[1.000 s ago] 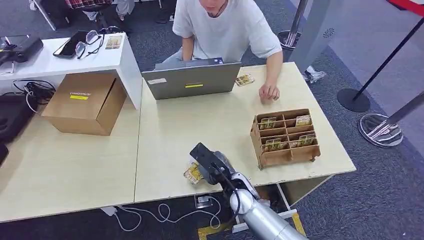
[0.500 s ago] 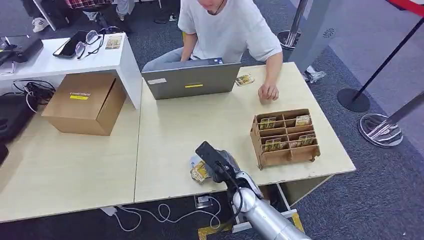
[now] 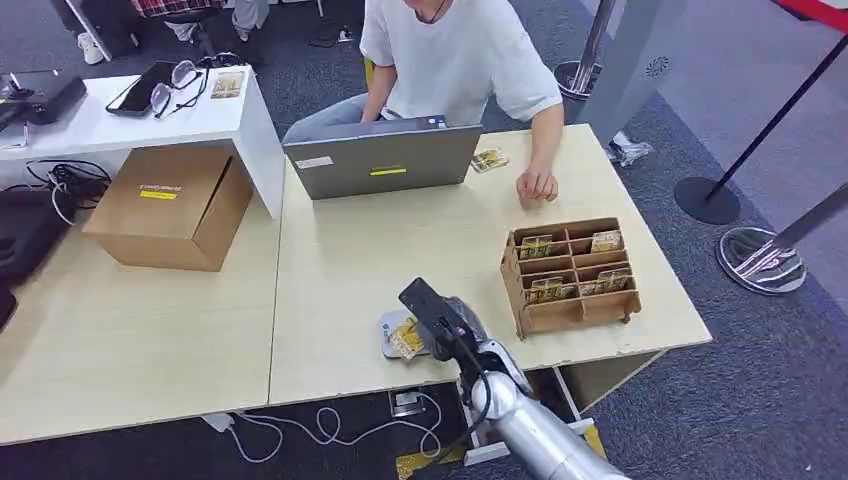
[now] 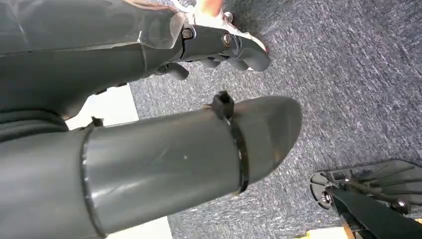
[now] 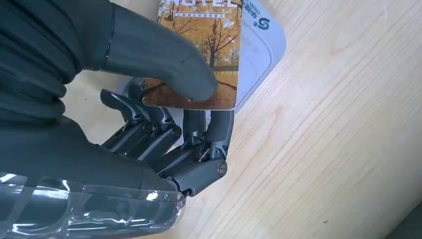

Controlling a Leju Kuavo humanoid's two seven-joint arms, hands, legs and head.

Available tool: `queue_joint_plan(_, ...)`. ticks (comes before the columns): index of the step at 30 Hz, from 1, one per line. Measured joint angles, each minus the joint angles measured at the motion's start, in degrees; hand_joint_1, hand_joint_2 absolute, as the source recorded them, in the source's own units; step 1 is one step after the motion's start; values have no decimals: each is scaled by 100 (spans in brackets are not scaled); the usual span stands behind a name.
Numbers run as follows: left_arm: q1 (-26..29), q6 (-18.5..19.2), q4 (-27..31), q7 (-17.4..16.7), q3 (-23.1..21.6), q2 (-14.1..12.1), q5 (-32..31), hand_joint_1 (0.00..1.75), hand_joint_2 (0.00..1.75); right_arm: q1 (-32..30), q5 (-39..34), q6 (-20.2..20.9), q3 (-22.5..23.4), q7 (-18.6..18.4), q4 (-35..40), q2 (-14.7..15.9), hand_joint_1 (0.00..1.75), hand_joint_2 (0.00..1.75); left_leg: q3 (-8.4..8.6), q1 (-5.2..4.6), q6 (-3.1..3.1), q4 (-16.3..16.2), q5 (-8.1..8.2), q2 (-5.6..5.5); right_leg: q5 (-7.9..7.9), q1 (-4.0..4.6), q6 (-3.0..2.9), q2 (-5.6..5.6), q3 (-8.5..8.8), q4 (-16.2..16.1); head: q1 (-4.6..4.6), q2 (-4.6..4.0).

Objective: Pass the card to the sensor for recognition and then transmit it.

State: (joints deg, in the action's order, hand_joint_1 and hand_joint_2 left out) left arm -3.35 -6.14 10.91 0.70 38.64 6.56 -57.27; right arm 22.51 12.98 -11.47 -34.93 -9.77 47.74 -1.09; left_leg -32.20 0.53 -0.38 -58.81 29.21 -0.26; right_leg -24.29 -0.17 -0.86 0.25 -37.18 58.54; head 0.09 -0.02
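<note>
My right hand (image 3: 442, 320) is low over the near edge of the light wood table (image 3: 340, 250) and holds a card (image 3: 406, 340) printed with autumn trees. In the right wrist view the thumb (image 5: 164, 55) presses the card (image 5: 204, 50) down against the fingers underneath. The card lies over the flat grey-white sensor (image 5: 263, 45), and part of the sensor (image 3: 391, 327) shows on the table beside the hand. My left hand (image 4: 219, 45) hangs over the carpet with nothing in it.
A wooden card rack (image 3: 572, 275) holding several cards stands right of my hand. A person (image 3: 455, 50) sits behind a laptop (image 3: 385, 160), one hand (image 3: 538, 185) on the table near a loose card (image 3: 489, 159). A cardboard box (image 3: 170, 205) stands at the left.
My right hand has carried the card a little to the right and farther onto the table, bringing it over the sensor, which now shows beside the hand.
</note>
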Motion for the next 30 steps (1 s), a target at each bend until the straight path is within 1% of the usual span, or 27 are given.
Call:
queue_joint_plan(11,-14,20,0,-44,-4,0,-39,0,0,0,20,-11,46,-9,0,7,175,175,0,0,0,0,0,0,0,0,0,0,0,0,0,0)
queue_joint_plan(16,-39,57,0,-100,-37,-2,-81,0,0,3,72,-20,135,-96,-54,7,175,175,0,0,0,0,0,0,0,0,0,0,0,0,0,0)
queue_joint_plan(24,-74,85,0,-164,-90,0,-76,0,0,10,243,-52,144,-289,-214,4,175,175,-1,1,0,0,0,0,0,0,0,0,0,0,0,0)
queue_joint_plan(26,-100,94,0,-307,-94,0,-63,0,0,30,324,-61,144,-339,-273,0,175,175,-1,0,0,0,0,0,0,0,0,-1,0,0,0,0)
queue_joint_plan(28,-164,142,0,-577,-101,7,-46,0,0,118,400,-59,144,-352,-398,-33,175,175,1,0,0,0,0,0,1,0,0,1,0,0,-2,0)
queue_joint_plan(30,-243,162,2,-678,-109,11,-37,0,0,200,428,-57,144,-341,-525,-61,175,175,1,0,0,0,-1,-2,1,0,0,-1,4,0,0,0)
